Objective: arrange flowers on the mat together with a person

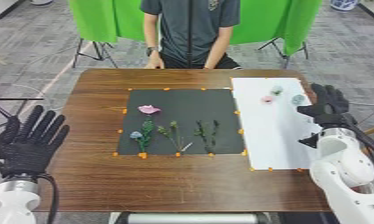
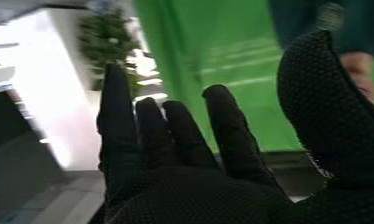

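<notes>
The left hand [image 1: 25,145] is empty, fingers spread. A blue flower [image 1: 136,135], a pink flower [image 1: 149,109] and green sprigs [image 1: 206,131] lie on the dark mat [image 1: 170,97], small blossoms [image 1: 277,90] on the white sheet [image 1: 254,115]. The right hand [image 1: 330,110], fingers straight, holds nothing.

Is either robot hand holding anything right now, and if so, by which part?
Nothing is held: the left robot hand and the right robot hand are both open and empty.
</notes>
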Available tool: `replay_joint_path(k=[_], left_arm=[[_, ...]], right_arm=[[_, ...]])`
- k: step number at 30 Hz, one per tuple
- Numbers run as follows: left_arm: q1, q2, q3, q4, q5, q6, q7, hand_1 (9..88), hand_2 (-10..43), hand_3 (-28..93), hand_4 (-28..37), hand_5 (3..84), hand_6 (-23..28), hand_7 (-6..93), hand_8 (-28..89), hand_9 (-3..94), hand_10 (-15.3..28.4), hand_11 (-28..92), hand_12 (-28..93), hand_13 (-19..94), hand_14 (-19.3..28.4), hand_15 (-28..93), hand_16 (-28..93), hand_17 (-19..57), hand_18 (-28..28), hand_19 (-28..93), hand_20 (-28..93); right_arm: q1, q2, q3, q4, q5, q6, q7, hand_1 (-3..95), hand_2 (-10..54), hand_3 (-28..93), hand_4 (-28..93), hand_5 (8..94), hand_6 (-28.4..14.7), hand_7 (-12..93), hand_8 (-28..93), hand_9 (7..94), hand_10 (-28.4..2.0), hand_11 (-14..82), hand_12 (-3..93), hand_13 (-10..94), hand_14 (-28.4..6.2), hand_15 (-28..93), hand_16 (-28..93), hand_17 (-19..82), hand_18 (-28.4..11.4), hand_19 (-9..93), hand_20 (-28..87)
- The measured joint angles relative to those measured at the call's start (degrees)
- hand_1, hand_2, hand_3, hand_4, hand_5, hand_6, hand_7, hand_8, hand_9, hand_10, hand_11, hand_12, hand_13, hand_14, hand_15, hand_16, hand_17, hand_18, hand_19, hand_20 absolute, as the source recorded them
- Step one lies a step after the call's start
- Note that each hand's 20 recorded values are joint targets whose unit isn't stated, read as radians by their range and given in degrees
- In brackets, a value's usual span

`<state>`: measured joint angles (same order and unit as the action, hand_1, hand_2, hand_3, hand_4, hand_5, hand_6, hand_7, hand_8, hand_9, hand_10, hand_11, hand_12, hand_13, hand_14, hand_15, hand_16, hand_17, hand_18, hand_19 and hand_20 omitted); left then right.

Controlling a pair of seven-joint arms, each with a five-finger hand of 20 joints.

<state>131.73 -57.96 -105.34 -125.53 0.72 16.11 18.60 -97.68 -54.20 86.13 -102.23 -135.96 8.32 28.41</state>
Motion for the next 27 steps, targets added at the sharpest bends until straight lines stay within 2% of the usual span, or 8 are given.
replay_joint_path(k=[4,6,8,10,20,24,25,27], left_arm=[[-0.2,0.02,0.46,0.31,0.01,-0.47,0.06,27.0,12.1,71,-28.3,40.3,6.2,12.0,-11,37.3,13.7,19,6,28,13.7,22,-5,-3.9,12.5,25,10],[-0.3,0.22,0.81,0.73,-0.16,-2.11,0.45,27.0,11.8,71,-28.3,40.1,6.0,11.7,-11,37.2,13.6,18,6,29,13.2,21,-5,-3.7,12.5,24,10],[-0.2,0.36,1.02,1.07,-0.16,-4.43,0.8,27.0,11.6,71,-28.3,40.0,5.9,11.6,-11,37.2,13.4,18,6,29,12.9,20,-5,-3.6,12.5,24,10],[-0.2,0.41,1.07,1.16,-0.09,-6.09,0.99,27.2,11.6,71,-28.3,39.9,5.9,11.5,-11,37.2,13.4,18,6,29,12.8,20,-5,-3.5,12.5,24,10],[-0.3,0.58,1.55,1.13,0.37,-6.19,1.03,28.0,11.9,71,-28.3,39.9,5.5,11.9,-11,37.1,13.3,17,7,29,13.0,20,-4,-3.7,12.6,23,10],[-0.3,0.6,1.55,1.12,0.66,-5.97,1.07,28.0,12.0,71,-28.3,40.1,5.7,12.3,-11,37.5,13.4,18,7,29,13.5,20,-4,-3.7,12.7,23,11],[-0.3,0.6,1.56,1.09,0.66,-5.88,1.12,28.0,12.1,72,-28.3,40.9,5.9,12.8,-11,38.2,13.6,18,7,30,13.8,21,-4,-3.7,12.9,24,11],[-0.2,0.6,1.72,0.96,0.65,-5.45,1.4,28.2,12.2,73,-28.3,42.1,6.1,13.6,-11,39.0,13.8,19,7,31,14.0,23,-3,-3.4,13.1,24,11]], right_arm=[[0.6,0.1,-0.1,1.9,0.2,-4.9,1.0,35.5,-9.5,81,-28,30.8,-7.2,14,-11,29.3,-17.8,7.1,11.5,30,-13.3,27,6,18,-19.7,61,10],[1.0,0.2,-0.3,3.0,0.5,-6.9,1.0,36.1,-9.5,81,-28,30.8,-7.3,14,-11,30.0,-17.7,7.4,11.7,31,-13.2,28,8,19,-19.6,64,12],[1.3,0.3,-0.6,4.0,0.8,-7.9,1.1,36.9,-9.5,80,-28,30.9,-7.2,14,-11,30.6,-17.5,7.7,12.0,32,-12.9,29,9,19,-19.4,68,14],[1.3,0.3,-0.7,4.6,1.1,-8.3,1.4,37.1,-9.5,81,-28,31.3,-6.9,15,-11,31.0,-17.4,7.9,12.2,32,-12.7,30,10,19,-19.6,70,17],[1.2,-0.1,0.3,5.1,5.2,-11.0,2.1,39.6,-9.5,80,-28,35.0,-5.2,18,-12,34.4,-16.1,9.2,13.2,34,-12.1,32,11,20,-19.7,71,21],[1.1,0.1,0.1,5.0,4.6,-11.0,1.7,43.7,-9.5,79,-28,40.8,-2.3,23,-15,41.4,-12.2,12.8,14.0,41,-9.5,36,13,22,-18.8,72,24],[1.1,0.2,0.0,5.0,4.3,-10.8,1.6,44.8,-9.5,79,-28,42.9,-1.2,24,-16,44.0,-10.3,13.7,14.1,44,-8.9,36,13,22,-18.5,72,25],[1.1,0.5,-0.6,5.2,3.6,-10.3,1.3,47.4,-9.5,78,-28,48.7,0.5,26,-17,52.6,-9.2,16.3,14.0,51,-7.8,37,14,24,-18.4,72,26]])
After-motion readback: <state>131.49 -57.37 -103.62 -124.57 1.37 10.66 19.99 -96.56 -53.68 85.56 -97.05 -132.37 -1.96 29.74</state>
